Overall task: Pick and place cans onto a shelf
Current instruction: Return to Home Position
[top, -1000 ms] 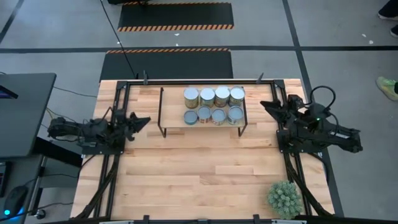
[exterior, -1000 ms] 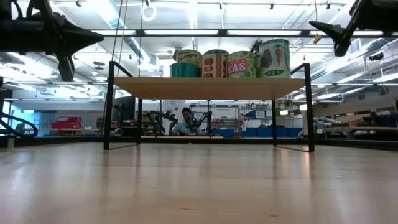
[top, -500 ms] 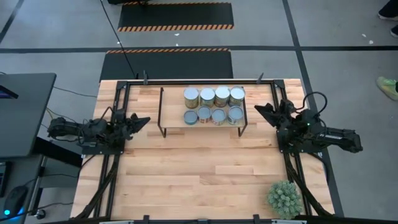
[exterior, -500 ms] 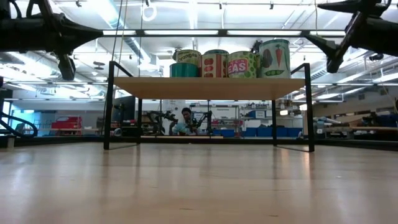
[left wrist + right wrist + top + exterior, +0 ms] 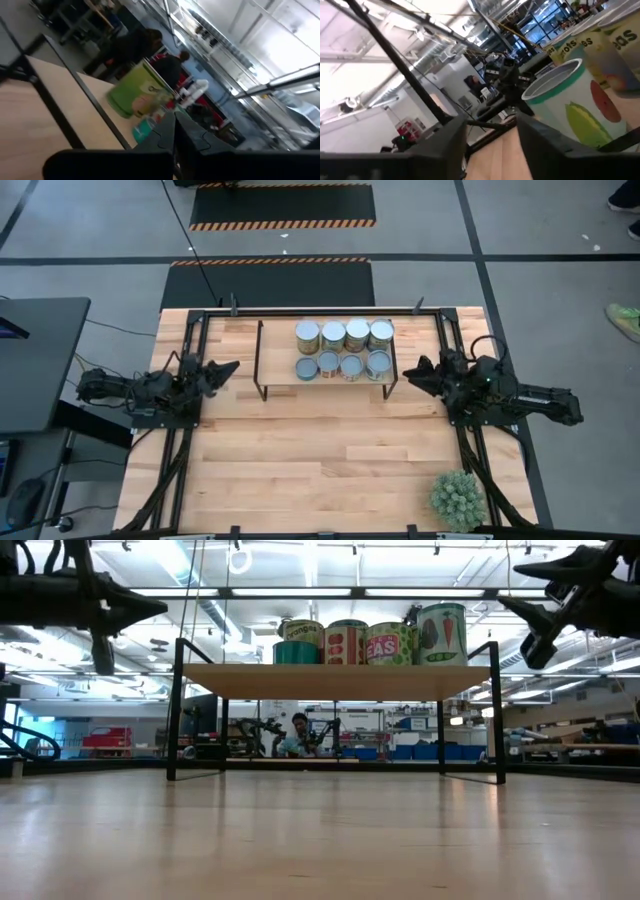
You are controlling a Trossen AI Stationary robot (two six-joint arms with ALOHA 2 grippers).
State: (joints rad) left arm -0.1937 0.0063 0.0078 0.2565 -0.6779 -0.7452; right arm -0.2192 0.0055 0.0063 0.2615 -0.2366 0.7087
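All eight cans [image 5: 333, 336] stood on the shelf [image 5: 278, 352] when I checked my screens, packed in two rows of four across the board's middle and right, with only its left end bare. The shelf sat at the far middle of the table [image 5: 300, 450].

From table height, four labelled tins lined the board's [image 5: 335, 681] near edge. A carrot-printed one [image 5: 442, 634] stood at the right end, by the shelf's post.

The left gripper [image 5: 232, 366] hung above the table's left side, well apart from the shelf and pointing toward it. Its wrist camera showed its fingers [image 5: 167, 135] pressed together with nothing between them.

The right gripper [image 5: 410, 369] hovered just beside the shelf's right end, raised off the table. Its two fingers [image 5: 455, 137] were about half open and held nothing. To the right of that gap I saw a can with a green rim [image 5: 570, 100]. Its label looked like corn, though I could not read it at that angle.

A potted plant [image 5: 458, 498] occupied the table's near right corner, well clear of both arms. A person [image 5: 298, 733] was visible in the room beyond, framed under the shelf.
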